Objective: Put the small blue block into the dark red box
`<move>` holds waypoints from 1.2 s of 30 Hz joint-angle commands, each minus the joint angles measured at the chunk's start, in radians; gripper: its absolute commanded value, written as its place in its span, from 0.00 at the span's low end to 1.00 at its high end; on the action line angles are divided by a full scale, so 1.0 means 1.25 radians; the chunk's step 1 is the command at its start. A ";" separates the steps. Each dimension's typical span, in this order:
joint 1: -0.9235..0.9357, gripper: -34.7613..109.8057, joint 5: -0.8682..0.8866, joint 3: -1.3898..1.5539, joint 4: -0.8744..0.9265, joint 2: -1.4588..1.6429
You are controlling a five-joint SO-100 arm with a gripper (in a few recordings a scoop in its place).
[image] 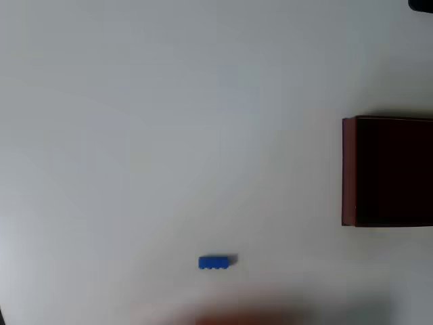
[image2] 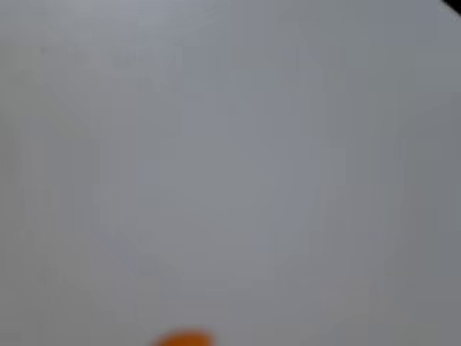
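Observation:
In the overhead view the small blue block (image: 217, 262) lies flat on the white table, low and near the middle, with its long side running left to right. At the right edge stands the dark red box (image: 348, 172), cut off by the frame, its interior almost black. Nothing shows inside it. A faint blurred reddish smear (image: 237, 318) sits at the bottom edge, just below the block. The wrist view is a blurred grey surface with an orange blob (image2: 184, 338) at the bottom edge, probably part of my gripper. Its jaws are not visible.
White tabletop (image: 169, 135) stretches between the block and the box. A dark object (image: 423, 5) pokes in at the top right corner of the overhead view.

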 commanded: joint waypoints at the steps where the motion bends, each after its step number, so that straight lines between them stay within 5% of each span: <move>1: 0.045 0.24 -0.006 -0.147 0.104 -0.001; 8: 0.244 0.24 -0.205 -0.514 0.266 -0.335; 12: 0.418 0.33 -0.302 -0.676 0.334 -0.567; 24: 0.798 0.42 -0.444 -0.459 0.185 -0.461; 36: 0.810 0.44 -0.301 -0.341 0.135 -0.497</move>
